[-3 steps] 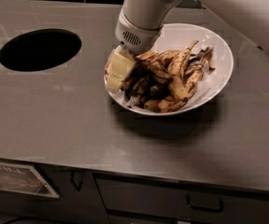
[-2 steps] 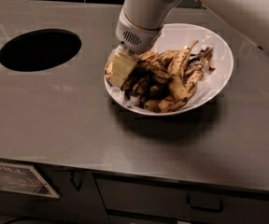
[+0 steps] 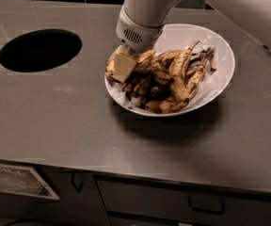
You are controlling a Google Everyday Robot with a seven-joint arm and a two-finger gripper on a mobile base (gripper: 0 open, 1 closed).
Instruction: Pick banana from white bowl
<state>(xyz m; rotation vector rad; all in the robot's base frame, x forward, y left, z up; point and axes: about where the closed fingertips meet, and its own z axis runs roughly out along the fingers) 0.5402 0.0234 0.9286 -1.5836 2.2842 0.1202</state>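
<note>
The white bowl (image 3: 220,55) stands on the steel counter at right of centre, wide and shallow. It holds a pile of several overripe bananas. The darkest, brown-black curved banana (image 3: 147,83) lies in the left part of the pile, partly covered by yellower spotted ones (image 3: 180,74). My gripper (image 3: 125,68) reaches down from the top on its white arm. It is set into the left edge of the pile, just inside the bowl's left rim and touching the bananas. Its cream tip covers part of the pile there.
A round black hole (image 3: 40,50) is cut into the counter (image 3: 79,121) at the left. Dark tiles run along the back edge. Below the counter's front edge are drawers with handles (image 3: 206,206) and a labelled panel (image 3: 13,180).
The gripper has partly closed at the left side of the banana pile. The bowl and the bananas have not visibly moved.
</note>
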